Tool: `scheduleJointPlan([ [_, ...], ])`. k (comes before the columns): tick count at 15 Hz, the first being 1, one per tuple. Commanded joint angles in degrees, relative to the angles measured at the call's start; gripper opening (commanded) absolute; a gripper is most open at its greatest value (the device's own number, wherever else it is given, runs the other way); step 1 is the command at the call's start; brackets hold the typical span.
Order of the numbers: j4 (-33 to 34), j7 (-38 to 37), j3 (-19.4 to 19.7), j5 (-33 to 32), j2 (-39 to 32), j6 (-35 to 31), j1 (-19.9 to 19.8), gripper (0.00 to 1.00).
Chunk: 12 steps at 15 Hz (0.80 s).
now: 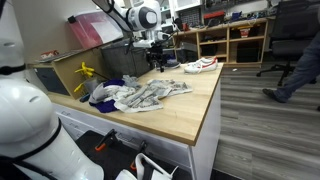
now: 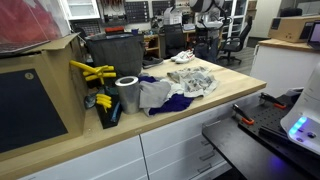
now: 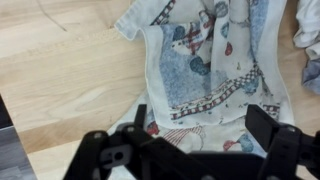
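A crumpled patterned cloth (image 3: 205, 70), white and pale blue with red and blue prints, lies on the wooden worktop (image 3: 60, 80). The wrist view looks straight down on it. My gripper (image 3: 200, 125) hovers above the cloth's far edge, fingers (image 3: 262, 125) spread wide and open, nothing between them. In both exterior views the gripper (image 1: 155, 58) (image 2: 196, 40) hangs over the far end of the cloth pile (image 1: 145, 95) (image 2: 190, 80). The fingertips do not touch the fabric.
A white and red shoe (image 1: 200, 65) lies on the worktop behind the cloth. A dark blue cloth (image 2: 170, 103), a grey roll (image 2: 127, 93) and yellow tools (image 2: 92, 72) sit by a dark bin (image 2: 115, 55). A person (image 1: 295, 60) walks at the back.
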<state>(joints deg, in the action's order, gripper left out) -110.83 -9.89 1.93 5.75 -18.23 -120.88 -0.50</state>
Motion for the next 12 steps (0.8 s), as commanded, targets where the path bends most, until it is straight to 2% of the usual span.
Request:
scheduleJointPlan([
  [1,2.80,-2.78,1.09,0.72,-4.65,-4.08,-0.73,1.00],
  [12,12.59,-6.20,4.42,0.55,-15.07,-5.54,-3.83,1.00],
])
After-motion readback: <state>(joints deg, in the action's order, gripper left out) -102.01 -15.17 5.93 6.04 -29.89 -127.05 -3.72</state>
